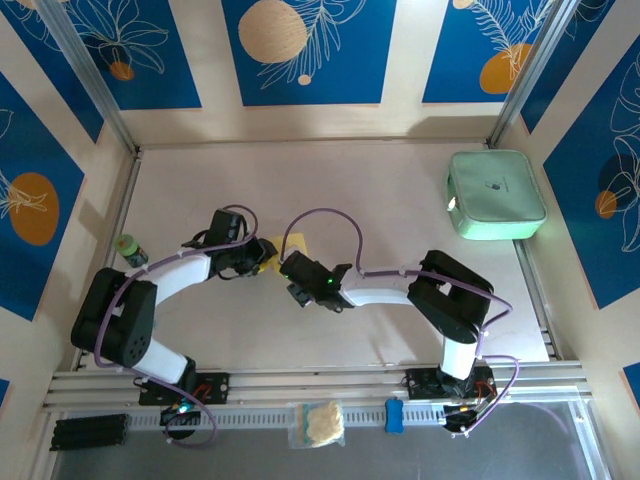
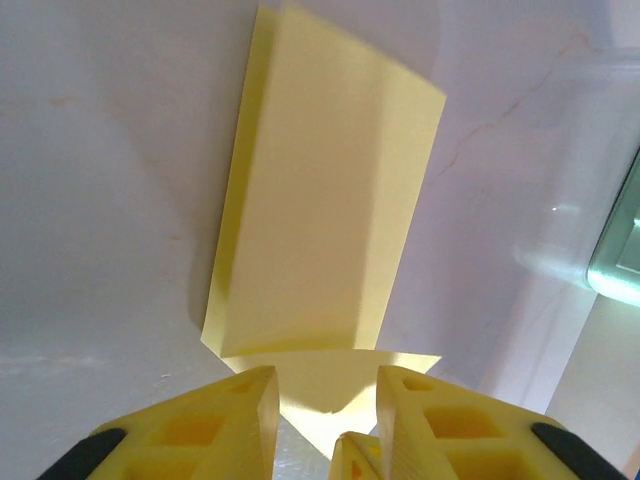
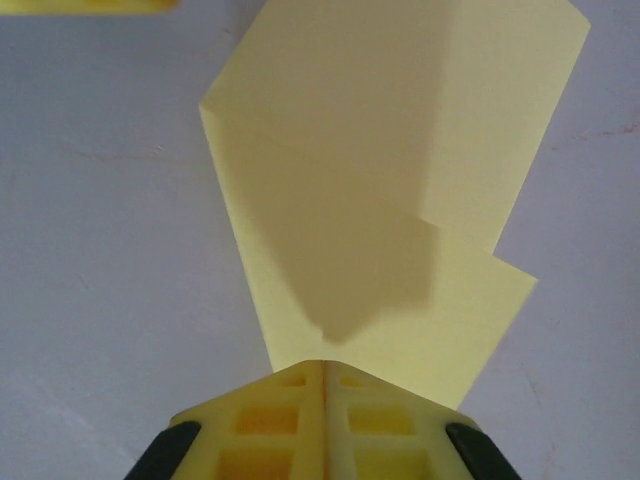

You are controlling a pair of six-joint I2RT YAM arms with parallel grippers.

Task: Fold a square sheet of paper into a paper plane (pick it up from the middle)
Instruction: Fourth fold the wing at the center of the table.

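One big pale worktop lies under everything. Blue walls with painted leaves stand around it.

Two robot arms sit at the near edge. The left arm and the right arm both bend in toward the middle, and their tips almost meet there.

One mint-green case with round corners rests in the far right corner, well away from the arms.

There are two tools, one on each arm. The left tool has its two yellow fingers apart with a gap between them, so it grips nothing. The right tool has its two fingers pressed tight together, and it pinches nothing.

There is one sheet of paper. It is yellow, partly folded, and lies on the middle of the worktop between the two tools. From the left wrist, its pointed end sits in the gap between the left fingers. From the right wrist, folded flaps overlap on it.

One clear bag with a cream lump lies on the front rail. One small blue thing lies just beside it. One little green bottle stands at the left edge.
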